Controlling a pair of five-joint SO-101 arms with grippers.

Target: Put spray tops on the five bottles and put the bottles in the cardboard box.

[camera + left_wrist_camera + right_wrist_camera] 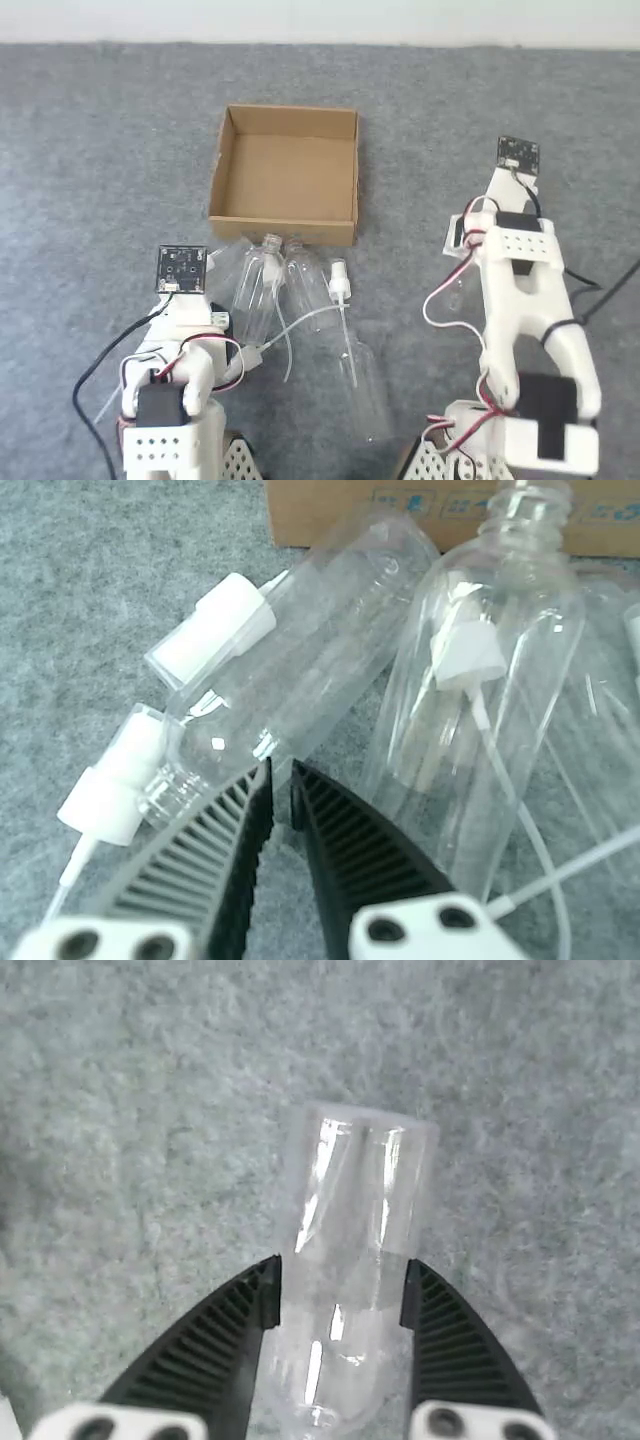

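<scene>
My left gripper is shut with nothing between its fingers; the tips rest against a clear bottle lying on its side. Beside that bottle lies a loose white spray top. A second white spray top lies just beyond it. Beside them lies another clear bottle with a bare threaded neck towards the cardboard box. My right gripper is shut on a clear bottle above the carpet. From above, the cardboard box is empty, with bottles clustered in front of it.
Grey carpet covers the table. A bottle without a top lies between the arms, a loose white spray top beyond it, the bottle's body pointing towards the front edge. A thin dip tube curves across the carpet. The right arm stands right of the box.
</scene>
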